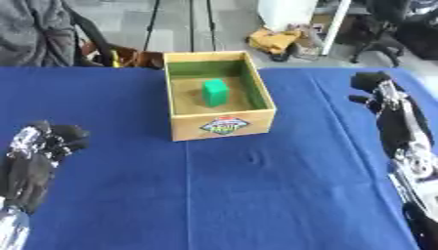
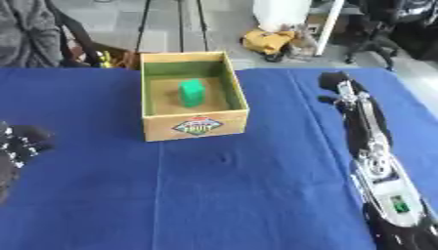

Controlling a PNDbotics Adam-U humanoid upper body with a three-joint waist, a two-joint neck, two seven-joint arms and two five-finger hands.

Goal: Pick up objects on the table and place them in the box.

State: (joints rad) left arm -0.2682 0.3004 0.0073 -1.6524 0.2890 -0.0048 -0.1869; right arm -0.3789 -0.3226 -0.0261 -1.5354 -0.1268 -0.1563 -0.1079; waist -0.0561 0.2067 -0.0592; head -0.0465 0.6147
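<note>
Standing inside the box, the green block lies well apart from both empty, curled hands.

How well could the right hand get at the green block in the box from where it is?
Probably yes: the right hand is raised above the cloth right of the box, whose top is open. It must lift over the wall to reach the green block.

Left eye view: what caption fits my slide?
Green block inside the box; neither robot hand holds anything.

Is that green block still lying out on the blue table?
No, the green block stands inside the wooden box, not on the blue table.
</note>
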